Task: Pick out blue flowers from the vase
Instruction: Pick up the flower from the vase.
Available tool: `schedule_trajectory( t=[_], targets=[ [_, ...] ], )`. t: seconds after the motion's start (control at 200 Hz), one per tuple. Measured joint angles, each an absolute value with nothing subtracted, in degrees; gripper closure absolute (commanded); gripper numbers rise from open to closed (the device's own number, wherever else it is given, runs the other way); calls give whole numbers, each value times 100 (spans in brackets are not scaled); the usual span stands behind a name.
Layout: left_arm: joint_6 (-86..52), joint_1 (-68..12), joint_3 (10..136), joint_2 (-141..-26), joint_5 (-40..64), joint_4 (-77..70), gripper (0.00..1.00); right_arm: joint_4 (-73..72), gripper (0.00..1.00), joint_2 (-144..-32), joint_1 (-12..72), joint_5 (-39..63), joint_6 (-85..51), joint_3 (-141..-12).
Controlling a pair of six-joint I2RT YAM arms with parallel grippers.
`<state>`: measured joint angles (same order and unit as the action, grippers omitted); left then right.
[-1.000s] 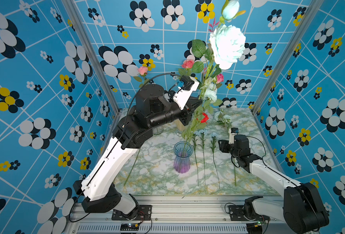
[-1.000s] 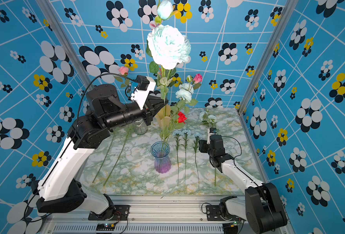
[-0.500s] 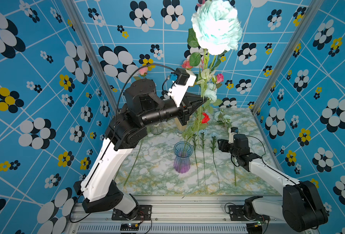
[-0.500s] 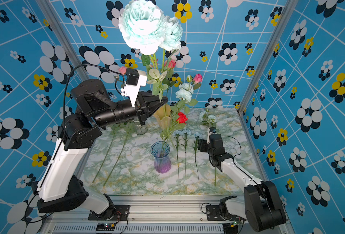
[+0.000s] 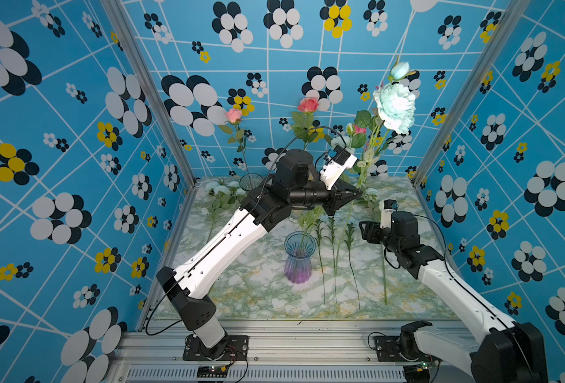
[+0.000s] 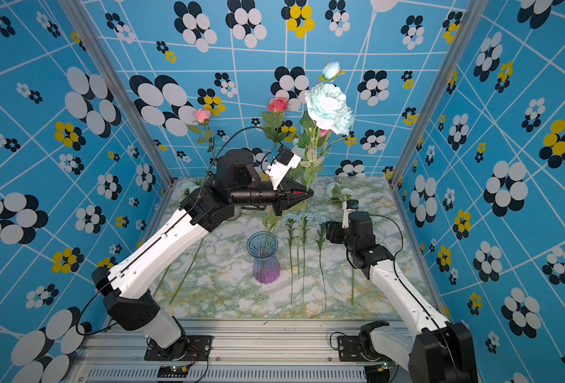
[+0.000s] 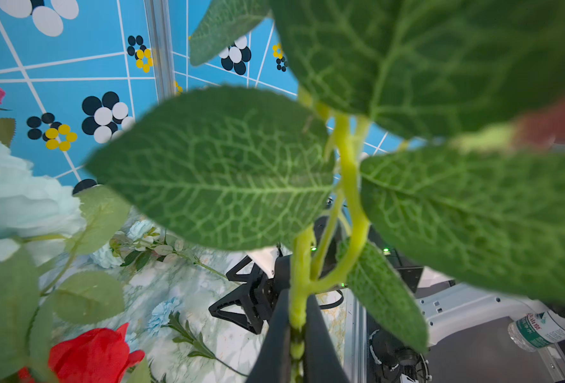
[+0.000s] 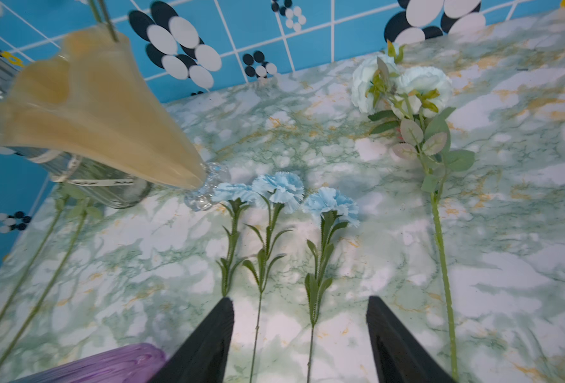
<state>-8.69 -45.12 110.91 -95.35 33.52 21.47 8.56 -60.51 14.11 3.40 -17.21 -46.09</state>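
Note:
My left gripper [image 5: 357,192] [image 6: 308,193] [image 7: 296,300] is shut on the green stem of a big mint-blue peony spray, one of the blue flowers. It is held in the air. Its bloom [image 5: 394,107] [image 6: 329,107] and bud [image 5: 400,70] stand high, up and to the right of the vase [image 5: 297,257] [image 6: 263,260], a blue-purple glass one with green stems in it. Three blue carnations [image 8: 279,189] [image 5: 332,232] lie side by side right of the vase. My right gripper [image 5: 362,228] [image 8: 299,303] hovers open and empty over their stems.
Another pale blue peony spray [image 8: 404,86] lies on the marble table [image 5: 268,298] at the right. A pink rose stands in a clear vase [image 5: 250,180] at the back, near a yellow vase [image 8: 92,109]. A red rose [image 7: 88,354] shows beside the held stem. Long stems lie at the left.
The left arm raised the peony spray close to the camera, then brought it down and to the right. The right arm has hardly moved.

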Motion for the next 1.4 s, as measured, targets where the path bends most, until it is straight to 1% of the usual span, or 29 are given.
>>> schedule_trajectory(
  t=[0.11, 0.235, 0.395, 0.545, 0.854, 1.204, 1.299, 1.399],
  targets=[
    [-1155, -4331, 10853, -9559, 3642, 1695, 100, 1402, 37, -5317, 1411, 1011, -1605, -5258],
    [-1483, -4160, 10744, -9559, 3955, 1144, 100, 1723, 42, -4895, 1411, 1894, -1551, -5795],
    [-1767, -4121, 10711, -9559, 4254, 711, 100, 1756, 48, -4866, 1417, 2875, -1688, -5955],
    [-1890, -4125, 10711, -9577, 4460, 541, 100, 1750, 50, -5068, 1459, 3380, -1855, -6143],
    [-1828, -4125, 10798, -9760, 4591, 784, 100, 1592, 52, -5231, 1612, 3826, -1966, -6772],
    [-1822, -4128, 10862, -9861, 4753, 906, 100, 1479, 55, -5640, 1959, 3802, -1957, -7175],
    [-1822, -4132, 10862, -9861, 4781, 919, 100, 1514, 57, -5752, 2038, 3684, -1850, -7269],
    [-1820, -4134, 10862, -9861, 4810, 923, 100, 1586, 63, -5802, 2117, 3548, -1750, -7303]
  ],
)
